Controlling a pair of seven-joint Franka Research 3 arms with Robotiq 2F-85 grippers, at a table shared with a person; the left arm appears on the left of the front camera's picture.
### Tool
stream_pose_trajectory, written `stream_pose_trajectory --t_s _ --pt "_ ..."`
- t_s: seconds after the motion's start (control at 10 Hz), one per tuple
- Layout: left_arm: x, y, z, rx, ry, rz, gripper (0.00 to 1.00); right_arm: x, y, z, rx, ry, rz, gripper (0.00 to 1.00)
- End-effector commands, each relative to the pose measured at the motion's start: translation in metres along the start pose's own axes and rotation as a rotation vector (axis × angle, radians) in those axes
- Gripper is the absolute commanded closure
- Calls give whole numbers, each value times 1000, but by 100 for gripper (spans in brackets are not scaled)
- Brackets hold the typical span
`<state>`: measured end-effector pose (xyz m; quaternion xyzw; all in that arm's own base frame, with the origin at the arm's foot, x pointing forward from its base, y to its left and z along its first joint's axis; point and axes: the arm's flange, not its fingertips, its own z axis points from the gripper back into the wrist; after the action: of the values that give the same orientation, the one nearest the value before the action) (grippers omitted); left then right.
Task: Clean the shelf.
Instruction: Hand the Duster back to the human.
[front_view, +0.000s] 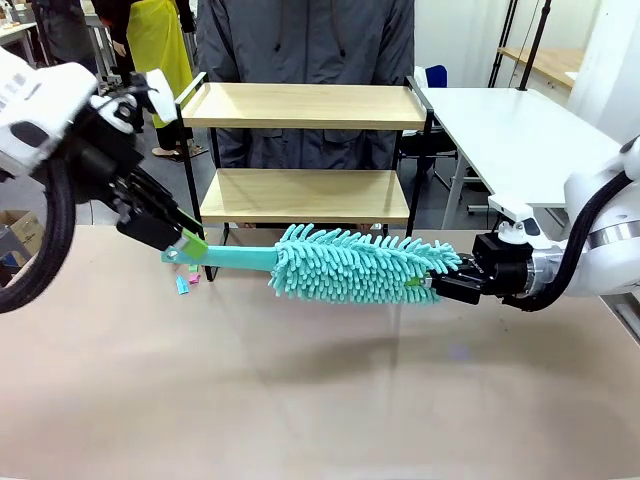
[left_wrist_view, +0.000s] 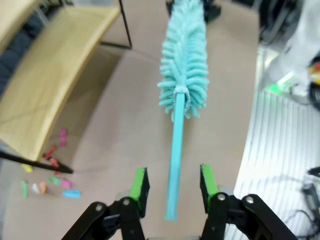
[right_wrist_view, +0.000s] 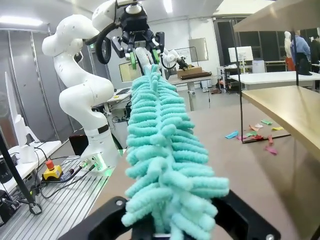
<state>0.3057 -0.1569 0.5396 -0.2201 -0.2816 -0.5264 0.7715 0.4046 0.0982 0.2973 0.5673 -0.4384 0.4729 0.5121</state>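
A teal fluffy duster (front_view: 360, 265) hangs level above the table, in front of the shelf (front_view: 300, 105). My right gripper (front_view: 440, 285) is shut on the tip of its fluffy head (right_wrist_view: 160, 150). The thin teal handle (left_wrist_view: 175, 155) runs between the green pads of my left gripper (left_wrist_view: 173, 182), which is open, with a gap on each side of the handle. In the front view my left gripper (front_view: 190, 248) is at the handle's end, by the shelf's left leg. The shelf's lower board (left_wrist_view: 50, 75) lies to the left of the duster in the left wrist view.
Small coloured scraps (front_view: 187, 282) lie on the tabletop by the shelf's left leg, also the scraps (left_wrist_view: 50, 180). A person (front_view: 305, 40) stands right behind the shelf. A white table (front_view: 510, 130) is at the back right.
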Motion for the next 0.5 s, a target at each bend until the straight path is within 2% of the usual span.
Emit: stream_pose_trajectory --t_s 0.0,0.1,0.2,0.4 --pt "-32 18 27 -61 -88 43 8 2 0 -1 2 1 7 100" --pt "-52 31 42 -63 -90 47 0 2 0 -1 2 1 7 100" --pt "-72 42 55 -20 -58 17 0 2 0 -1 2 1 7 100" --pt "-116 64 74 -8 -107 -20 0 2 0 -1 2 1 7 100"
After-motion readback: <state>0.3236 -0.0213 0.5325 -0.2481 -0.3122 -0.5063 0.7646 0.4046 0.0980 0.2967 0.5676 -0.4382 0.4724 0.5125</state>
